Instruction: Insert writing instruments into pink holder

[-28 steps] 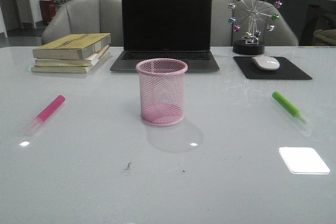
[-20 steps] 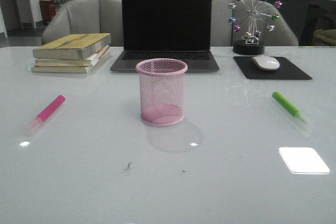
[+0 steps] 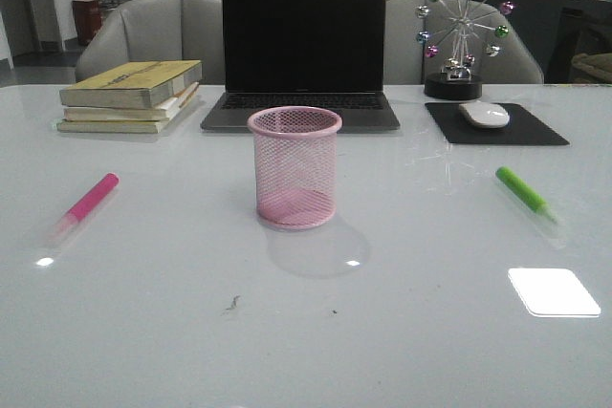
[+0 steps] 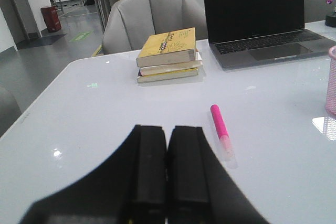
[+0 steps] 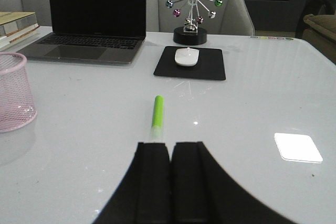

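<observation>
My left gripper (image 4: 167, 166) sat closed above the table (image 3: 143, 312), its fingers pressed together, the pink marker (image 4: 219, 125) lying just ahead. My right gripper (image 5: 170, 174) was shut too, in line with the green marker (image 5: 157, 111). Between the markers stood the pink holder (image 3: 295, 167), nothing blocking it. Behind it I saw a laptop (image 3: 302, 45), stacked books (image 3: 131, 95), a mouse (image 3: 484, 114) on its pad (image 3: 494, 125), and a ferris-wheel ornament (image 3: 462, 33). No text was readable.
</observation>
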Motion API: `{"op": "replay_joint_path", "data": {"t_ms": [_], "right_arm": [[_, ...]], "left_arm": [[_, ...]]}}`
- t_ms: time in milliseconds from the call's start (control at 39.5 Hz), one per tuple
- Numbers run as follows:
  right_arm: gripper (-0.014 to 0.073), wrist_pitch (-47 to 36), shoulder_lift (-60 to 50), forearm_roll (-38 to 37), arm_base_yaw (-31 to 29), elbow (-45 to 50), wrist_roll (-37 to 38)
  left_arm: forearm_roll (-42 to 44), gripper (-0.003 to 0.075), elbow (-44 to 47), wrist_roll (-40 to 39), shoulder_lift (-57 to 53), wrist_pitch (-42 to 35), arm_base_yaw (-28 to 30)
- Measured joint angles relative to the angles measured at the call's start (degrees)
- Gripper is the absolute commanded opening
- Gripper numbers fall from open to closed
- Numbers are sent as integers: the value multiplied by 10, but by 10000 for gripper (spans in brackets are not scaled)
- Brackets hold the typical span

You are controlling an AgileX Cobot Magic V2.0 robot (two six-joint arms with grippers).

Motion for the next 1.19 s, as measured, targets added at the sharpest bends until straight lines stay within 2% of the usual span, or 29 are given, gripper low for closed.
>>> {"op": "replay_joint_path", "data": {"t_ms": [177,380,583,760,988,1190], "right_arm": [[27,-3,0,0,0,0,0],[27,-10,0,0,0,0,0],[29,-42,0,30,0,-8,0],[30,-20,16,32,0,-95,0],[30,4,120,32,1,-205,0],[30,4,215,32,1,-302,0]], "left_arm": [[0,99,0,0,0,-1,0],[-40,99,0,0,0,-28,0],[-46,99,-16,0,0,-40,0],[-46,99,-89,0,0,-40,0],[-46,99,-143,0,3,-29,0],[-46,99,-224,0,78,-29,0]]}}
